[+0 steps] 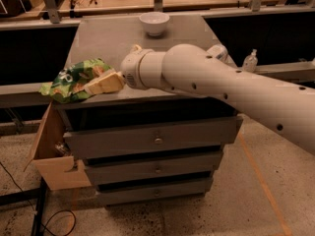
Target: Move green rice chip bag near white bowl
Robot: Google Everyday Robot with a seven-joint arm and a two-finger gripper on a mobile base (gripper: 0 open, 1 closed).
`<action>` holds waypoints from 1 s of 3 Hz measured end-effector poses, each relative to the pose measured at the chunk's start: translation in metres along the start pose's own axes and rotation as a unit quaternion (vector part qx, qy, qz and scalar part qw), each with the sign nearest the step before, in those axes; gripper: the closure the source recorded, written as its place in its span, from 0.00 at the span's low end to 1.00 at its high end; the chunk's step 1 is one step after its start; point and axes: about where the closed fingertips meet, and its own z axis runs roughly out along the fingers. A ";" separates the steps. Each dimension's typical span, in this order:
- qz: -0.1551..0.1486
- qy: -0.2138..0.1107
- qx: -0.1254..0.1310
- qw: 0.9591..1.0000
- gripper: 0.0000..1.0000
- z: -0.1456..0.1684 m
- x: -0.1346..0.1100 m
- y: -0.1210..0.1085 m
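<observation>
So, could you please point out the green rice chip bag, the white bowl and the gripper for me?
green rice chip bag (66, 81): camera view, its crinkled green front.
white bowl (154, 24): camera view, its outer wall.
gripper (94, 86): camera view, its tip, against the bag's right side.

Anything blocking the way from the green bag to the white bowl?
Nothing visible does. The tool is at the green rice chip bag on a front corner; bare cabinet top leads back to the white bowl.

a grey drawer cabinet, a cardboard box against its side, a clear bottle beyond.
</observation>
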 end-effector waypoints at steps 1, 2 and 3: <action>0.015 -0.001 -0.021 1.000 0.00 0.030 0.014 0.003; 0.029 -0.006 -0.018 0.999 0.00 0.052 0.028 -0.012; 0.042 -0.010 -0.026 0.999 0.19 0.072 0.037 -0.020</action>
